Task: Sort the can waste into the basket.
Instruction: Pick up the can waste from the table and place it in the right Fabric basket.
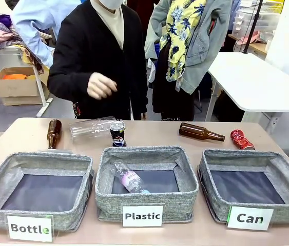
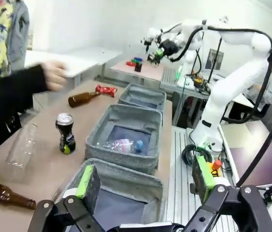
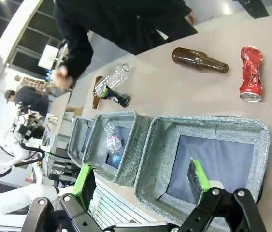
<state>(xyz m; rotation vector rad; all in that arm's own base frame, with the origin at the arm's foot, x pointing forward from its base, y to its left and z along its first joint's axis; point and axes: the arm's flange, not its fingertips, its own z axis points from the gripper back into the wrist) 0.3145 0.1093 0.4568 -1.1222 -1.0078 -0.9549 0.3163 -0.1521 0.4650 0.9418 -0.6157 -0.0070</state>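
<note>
I found both tools wide and holding nothing, the left tool (image 2: 145, 181) and the right tool (image 3: 140, 182), the latter above the Can basket (image 1: 236, 154). The black can (image 1: 117, 133) stood upright on the surface (image 1: 154, 134) behind the Plastic bin (image 1: 144, 152). The red can (image 1: 242, 139) lay crushed just behind the Can basket, outside it.

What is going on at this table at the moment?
Waste is being sorted into labelled bins. The black can stands and the crushed red can lies on the table behind the bins, and neither is in the Can basket yet. The left claw and the right claw are open and hold nothing. The person's hand is raised at the far side.
</note>
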